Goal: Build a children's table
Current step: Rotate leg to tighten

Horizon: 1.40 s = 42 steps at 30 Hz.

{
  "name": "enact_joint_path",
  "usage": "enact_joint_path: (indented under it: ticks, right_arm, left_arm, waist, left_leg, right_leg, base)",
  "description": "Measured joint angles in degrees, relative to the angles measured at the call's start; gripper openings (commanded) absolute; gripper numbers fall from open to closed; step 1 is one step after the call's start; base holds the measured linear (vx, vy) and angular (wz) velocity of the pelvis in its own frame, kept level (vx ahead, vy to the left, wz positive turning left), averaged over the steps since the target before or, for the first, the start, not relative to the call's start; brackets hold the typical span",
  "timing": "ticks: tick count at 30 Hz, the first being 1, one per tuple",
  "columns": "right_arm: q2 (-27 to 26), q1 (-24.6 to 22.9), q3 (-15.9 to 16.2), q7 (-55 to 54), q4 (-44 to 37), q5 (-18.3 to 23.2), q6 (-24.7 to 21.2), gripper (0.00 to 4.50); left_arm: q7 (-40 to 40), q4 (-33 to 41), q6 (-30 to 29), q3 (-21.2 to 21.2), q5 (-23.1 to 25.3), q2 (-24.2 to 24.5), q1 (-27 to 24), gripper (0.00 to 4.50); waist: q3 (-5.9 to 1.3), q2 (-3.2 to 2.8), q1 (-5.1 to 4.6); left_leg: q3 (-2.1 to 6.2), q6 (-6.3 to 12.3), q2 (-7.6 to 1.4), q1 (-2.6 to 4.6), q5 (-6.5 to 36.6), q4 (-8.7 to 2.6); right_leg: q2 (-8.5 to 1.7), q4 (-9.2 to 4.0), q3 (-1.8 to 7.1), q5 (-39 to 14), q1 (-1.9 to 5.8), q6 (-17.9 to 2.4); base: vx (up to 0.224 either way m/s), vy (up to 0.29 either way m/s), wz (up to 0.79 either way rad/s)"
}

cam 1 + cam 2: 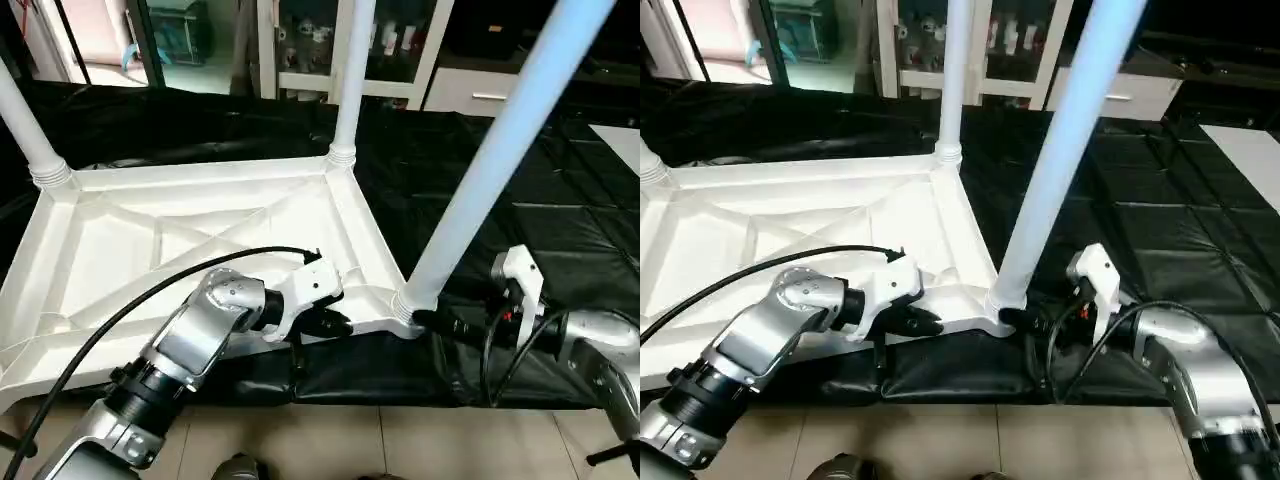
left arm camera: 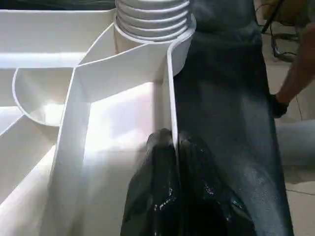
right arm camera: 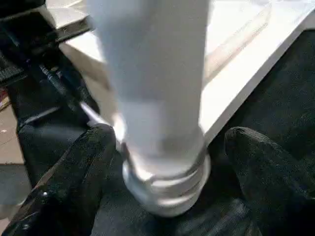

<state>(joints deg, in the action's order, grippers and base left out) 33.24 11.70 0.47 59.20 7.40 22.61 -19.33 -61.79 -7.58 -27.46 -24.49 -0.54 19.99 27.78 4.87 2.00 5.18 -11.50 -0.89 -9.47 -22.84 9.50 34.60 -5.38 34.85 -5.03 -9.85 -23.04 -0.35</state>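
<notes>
While left gripper (image 1: 335, 322) pinches rim (image 2: 170, 88), right gripper (image 3: 162, 162) flanks leg (image 3: 152, 88)

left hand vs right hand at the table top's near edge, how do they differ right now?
The left hand is shut, pinching the table top's rim; the right hand is open, its fingers standing either side of the near leg at its base. The left hand sits along the near edge, the right hand at the corner socket. Both have black fingers.

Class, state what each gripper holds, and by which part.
Left gripper pinches the white plastic ribbed tabletop by its raised rim. Right gripper holds nothing, open around a white leg.
</notes>
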Motion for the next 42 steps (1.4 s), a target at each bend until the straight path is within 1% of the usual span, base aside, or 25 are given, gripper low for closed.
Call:
enact_joint_path:
  ticks: [1,4,6,8,10,13,14,15,18,19,20,24,26,28,31,32,33,35,37,40,42]
  right_arm:
    - [-0.1,0.1,0.0,0.1,0.0,0.0,0.1,3.57]
    - [-0.9,0.9,0.1,0.4,1.4,-0.4,1.4,3.57]
    - [-1.2,1.5,0.1,0.8,2.3,-0.6,2.2,3.28]
    - [-1.2,1.5,0.2,1.2,2.4,-0.6,2.6,3.15]
    - [-1.3,1.5,0.4,1.4,2.6,-0.5,2.7,2.90]
    - [-1.3,1.5,0.6,2.1,2.7,-0.5,3.0,2.77]
    - [-1.3,1.5,0.7,2.3,2.7,-0.5,3.2,2.58]
    - [-1.3,1.5,0.7,2.5,2.8,-0.5,3.2,2.58]
    - [-1.3,1.5,0.8,3.0,2.8,-0.5,3.2,2.30]
    - [-1.3,1.5,0.8,3.1,2.8,-0.5,3.3,2.30]
    - [-1.3,1.5,0.8,3.1,2.8,-0.5,3.3,2.11]
    - [-1.8,1.5,0.8,2.3,2.8,-1.0,3.8,2.01]
    - [-2.8,1.5,0.8,0.7,3.0,-1.9,4.4,1.97]
    - [-4.8,2.3,0.8,-2.6,4.3,-2.9,5.2,1.96]
    - [-10.2,5.4,0.6,-13.1,6.9,-5.0,5.0,1.95]
    - [-12.1,6.3,0.4,-17.3,7.8,-5.4,4.7,1.94]
    - [-14.7,7.2,-0.4,-22.0,9.2,-5.9,4.6,1.94]
    - [-20.8,11.0,-1.7,-33.6,12.9,-7.7,5.1,1.94]
    - [-23.7,12.9,-2.4,-40.6,14.9,-9.1,5.8,1.93]
    - [-28.8,15.1,-3.8,-51.6,18.3,-11.7,8.7,1.93]
    - [-30.4,16.5,-4.4,-55.9,20.5,-12.6,10.3,1.93]
  left_arm:
    - [-0.1,0.1,0.0,0.0,0.0,0.0,0.0,0.00]
    - [-0.4,0.1,0.0,0.0,0.0,0.1,0.0,0.00]
    - [-0.4,0.2,0.0,0.0,0.0,0.1,0.0,0.00]
    - [-0.4,0.2,0.0,0.0,0.0,0.2,0.0,0.00]
    - [-0.4,0.2,0.0,0.0,0.0,0.2,0.0,0.00]
    - [-0.4,0.2,0.0,0.0,0.0,0.2,0.0,0.00]
    - [-0.4,0.2,0.0,0.0,0.0,0.2,0.0,0.00]
    - [-0.4,0.2,0.0,-0.1,0.0,0.2,0.0,0.00]
    - [-0.4,0.2,0.0,-0.1,0.0,0.2,0.0,0.00]
    - [-0.4,0.2,0.0,-0.1,0.0,0.2,0.0,0.00]
    - [-0.4,0.2,0.0,-0.1,0.0,0.2,0.0,0.00]
    - [-0.4,0.1,0.1,0.0,0.0,0.3,0.0,0.00]
    - [0.1,-0.3,0.1,0.2,0.2,0.2,0.1,0.00]
    - [1.2,-2.1,0.1,0.6,0.3,-0.1,1.1,0.00]
    - [5.5,-6.7,0.1,1.7,1.9,-2.5,3.8,0.00]
    - [7.3,-8.4,0.3,2.1,2.4,-3.6,4.8,0.00]
    - [9.5,-11.0,0.5,2.2,3.0,-5.0,6.3,0.00]
    - [14.8,-17.2,0.7,3.0,4.6,-8.6,10.0,0.00]
    - [18.5,-20.4,0.8,3.3,5.3,-11.2,11.8,0.00]
    - [23.5,-25.6,1.1,3.4,5.9,-14.7,14.6,0.00]
    - [25.5,-27.7,1.4,3.6,6.3,-16.4,15.7,0.00]
  waist:
    - [0.00,0.00,0.02]
    - [0.00,0.00,0.01]
    - [0.00,0.00,0.00]
    - [0.00,0.00,-0.01]
    - [0.00,0.00,-0.01]
    - [0.00,0.00,-0.01]
    - [0.00,0.00,-0.01]
    - [0.00,0.00,0.00]
    - [0.00,-0.01,-0.01]
    - [0.00,0.00,-0.01]
    - [0.00,0.00,-0.01]
    - [0.00,0.00,-0.11]
    - [-0.01,0.02,-0.26]
    - [-0.01,0.06,-0.51]
    - [0.06,0.27,-1.79]
    - [0.07,0.26,-2.14]
    - [0.07,0.28,-2.42]
    - [0.09,0.24,-3.29]
    - [0.09,0.26,-3.48]
    - [0.09,0.25,-3.62]
    - [0.06,0.29,-3.56]
  left_leg:
    - [0.00,0.00,0.00,0.00,0.0,0.00]
    - [0.00,0.00,0.00,-0.03,0.0,0.00]
    - [0.00,0.00,0.00,-0.03,0.0,0.00]
    - [0.00,0.00,-0.01,-0.03,0.0,0.00]
    - [0.00,0.00,-0.01,-0.03,0.0,-0.01]
    - [0.00,0.00,-0.01,-0.03,0.0,0.00]
    - [0.00,0.00,-0.01,-0.03,0.0,0.00]
    - [0.00,0.00,-0.01,-0.03,0.0,0.00]
    - [0.00,0.00,-0.01,-0.03,0.0,-0.01]
    - [0.00,0.00,-0.01,-0.03,0.0,-0.01]
    - [0.00,0.00,-0.01,-0.03,0.0,-0.01]
    - [0.01,0.00,-0.01,-0.03,0.0,0.00]
    - [0.01,0.00,-0.01,-0.02,0.0,0.00]
    - [0.02,0.00,-0.01,0.00,0.0,0.00]
    - [0.04,-0.01,-0.01,0.01,0.0,0.03]
    - [0.16,-0.01,-0.02,-0.02,0.0,-0.02]
    - [0.31,-0.01,-0.03,-0.06,0.0,-0.04]
    - [0.37,-0.02,0.01,-0.19,0.0,-0.04]
    - [0.38,-0.02,0.00,-0.22,0.0,-0.04]
    - [0.32,-0.01,0.07,-0.24,0.0,-0.05]
    - [0.21,-0.01,0.15,-0.23,0.0,-0.04]
  right_leg:
    - [0.00,0.00,0.00,0.0,0.01,0.0]
    - [0.00,0.00,0.00,0.0,0.01,0.0]
    - [0.00,0.00,0.00,0.0,0.01,0.0]
    - [0.00,0.00,0.00,0.0,0.01,0.0]
    - [0.00,0.00,0.00,0.0,0.01,0.0]
    - [0.00,0.00,0.00,0.0,0.01,0.0]
    - [0.00,0.00,0.00,0.0,0.01,0.0]
    - [0.00,0.00,0.00,0.0,0.01,0.0]
    - [0.00,0.00,0.00,0.0,0.01,0.0]
    - [0.00,0.00,0.00,0.0,0.01,0.0]
    - [0.00,0.00,0.00,0.0,0.01,0.0]
    - [0.00,0.00,0.00,0.0,0.00,0.0]
    - [0.00,0.00,0.00,0.0,-0.01,0.0]
    - [0.01,-0.03,-0.01,0.0,-0.04,0.0]
    - [0.01,-0.12,-0.06,0.0,-0.11,0.0]
    - [0.00,-0.40,-0.22,0.0,-0.07,0.0]
    - [0.01,-0.61,-0.40,0.0,-0.03,0.0]
    - [-0.02,-1.00,-0.52,0.0,-0.14,0.0]
    - [-0.02,-1.41,-0.56,0.0,-0.09,0.0]
    - [-0.03,-1.83,-0.48,0.0,-0.10,0.0]
    - [-0.08,-1.89,-0.35,0.1,-0.10,-0.1]
  base:
    - [0.000,0.000,0.00]
    - [0.000,0.000,0.00]
    - [0.000,0.000,0.00]
    - [0.000,0.000,0.00]
    - [0.000,0.000,0.00]
    - [0.000,0.000,0.00]
    - [0.000,0.000,0.00]
    - [0.000,0.000,0.00]
    - [0.000,0.000,0.00]
    - [0.000,0.000,0.00]
    - [0.000,0.000,0.00]
    - [0.000,0.000,0.00]
    - [0.000,0.000,0.00]
    - [0.000,0.000,0.00]
    - [0.000,0.000,0.00]
    - [0.000,0.000,0.00]
    - [0.000,0.000,0.00]
    - [0.000,0.000,0.00]
    - [0.000,0.000,0.00]
    - [0.000,0.000,0.00]
    - [0.000,0.000,0.00]
